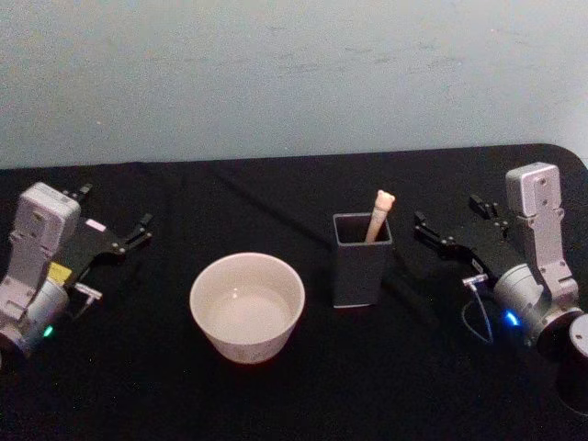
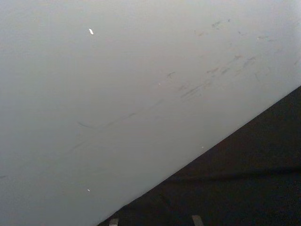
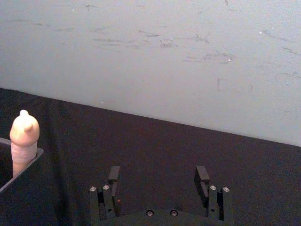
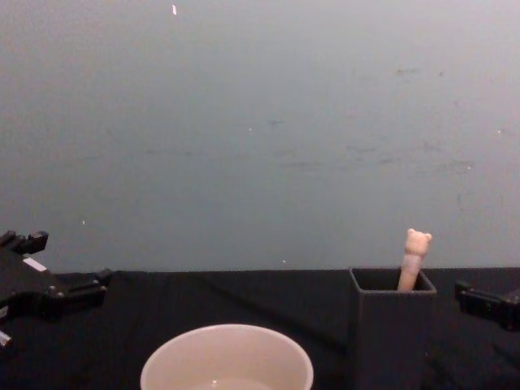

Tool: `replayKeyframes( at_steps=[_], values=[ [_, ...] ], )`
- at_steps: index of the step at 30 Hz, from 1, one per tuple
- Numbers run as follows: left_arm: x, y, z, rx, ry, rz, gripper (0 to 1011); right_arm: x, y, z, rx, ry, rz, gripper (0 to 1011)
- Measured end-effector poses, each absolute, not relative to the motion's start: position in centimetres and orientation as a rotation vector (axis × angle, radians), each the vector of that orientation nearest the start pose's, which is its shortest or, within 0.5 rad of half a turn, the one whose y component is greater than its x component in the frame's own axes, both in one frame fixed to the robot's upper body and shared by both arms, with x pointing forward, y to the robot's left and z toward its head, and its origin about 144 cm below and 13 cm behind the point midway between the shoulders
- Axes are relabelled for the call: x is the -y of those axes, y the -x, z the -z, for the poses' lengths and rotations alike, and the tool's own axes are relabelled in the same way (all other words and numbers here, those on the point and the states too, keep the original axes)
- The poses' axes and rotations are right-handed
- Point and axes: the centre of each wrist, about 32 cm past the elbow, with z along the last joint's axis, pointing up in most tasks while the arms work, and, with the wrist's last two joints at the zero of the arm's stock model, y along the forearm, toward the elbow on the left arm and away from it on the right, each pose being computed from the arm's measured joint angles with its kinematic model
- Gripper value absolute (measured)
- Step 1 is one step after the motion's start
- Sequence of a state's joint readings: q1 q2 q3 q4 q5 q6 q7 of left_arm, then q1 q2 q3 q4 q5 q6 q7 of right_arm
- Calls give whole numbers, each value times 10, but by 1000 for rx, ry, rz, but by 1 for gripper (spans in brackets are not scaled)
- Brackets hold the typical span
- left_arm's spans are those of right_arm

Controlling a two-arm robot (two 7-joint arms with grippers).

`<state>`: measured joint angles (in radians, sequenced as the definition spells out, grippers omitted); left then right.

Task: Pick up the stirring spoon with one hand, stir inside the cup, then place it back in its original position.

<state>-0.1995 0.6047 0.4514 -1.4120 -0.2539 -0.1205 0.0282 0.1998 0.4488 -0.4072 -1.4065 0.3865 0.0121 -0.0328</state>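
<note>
The stirring spoon [image 1: 378, 217] stands in the dark grey square holder [image 1: 362, 260], its original position, right of table centre. Only its beige bear-topped handle [image 4: 414, 258] sticks out above the rim; the bowl is hidden inside. The cream-white cup [image 1: 246, 308] sits to the holder's left, nearer the front edge. My right gripper [image 1: 450, 216] is open just right of the holder, holding nothing. In the right wrist view this gripper [image 3: 158, 176] is spread, with the spoon handle [image 3: 23, 141] off to one side. My left gripper [image 1: 115, 209] rests open at the far left, well away from the cup.
A black cloth covers the table [image 1: 294, 395], and a pale wall [image 1: 294, 73] rises behind it. The cloth between the cup and the left arm is bare. A dark cylindrical part [image 1: 574, 367] of the right arm sits at the front right corner.
</note>
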Motion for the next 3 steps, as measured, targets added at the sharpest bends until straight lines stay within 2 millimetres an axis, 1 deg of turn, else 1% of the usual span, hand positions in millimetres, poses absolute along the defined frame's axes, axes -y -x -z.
replayKeyframes(
  at_steps=[3],
  values=[
    [-310, -489, -1140, 285, -304, -1248, 1001, 265, -495, -1136, 3, 192, 1306, 1002]
  ],
)
